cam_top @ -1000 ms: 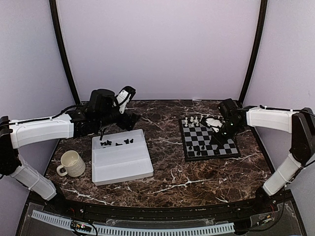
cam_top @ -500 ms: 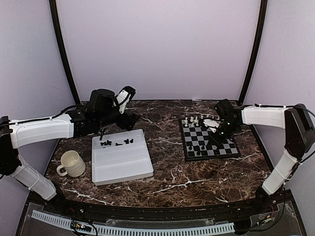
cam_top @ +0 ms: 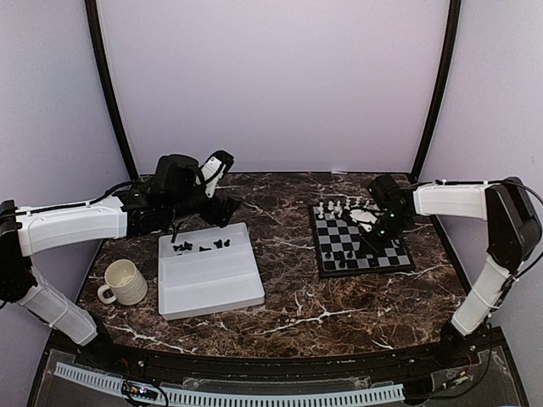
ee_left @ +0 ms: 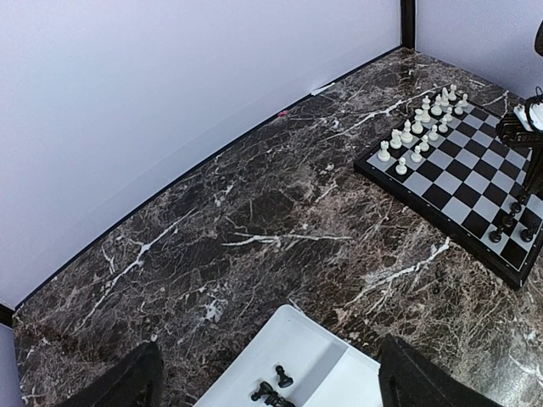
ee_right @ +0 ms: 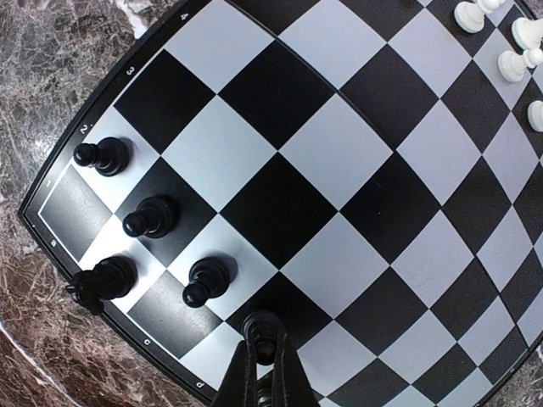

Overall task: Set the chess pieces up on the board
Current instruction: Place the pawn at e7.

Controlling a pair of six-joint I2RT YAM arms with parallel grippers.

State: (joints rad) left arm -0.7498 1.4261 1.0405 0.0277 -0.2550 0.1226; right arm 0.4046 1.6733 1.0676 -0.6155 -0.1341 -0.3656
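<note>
The board (cam_top: 373,231) lies on the right of the table. White chess pieces (cam_top: 331,206) line its far edge. Three black pawns (ee_right: 151,216) and another black piece (ee_right: 106,278) stand at its near left corner. My right gripper (ee_right: 264,360) is shut on a black piece (ee_right: 263,326), held just above a square in the board's near rows. My left gripper (cam_top: 225,210) hangs open and empty above the far edge of the white tray (cam_top: 212,280). Several black pieces (cam_top: 199,246) lie in the tray's far compartment, also seen in the left wrist view (ee_left: 276,386).
A cream mug (cam_top: 123,282) stands left of the tray, near the left arm's forearm. Dark marble tabletop (cam_top: 288,254) separates tray and board. Purple walls close in the back and both sides.
My right gripper has come down slightly over the board with the black piece still in it. The left arm has not moved.
</note>
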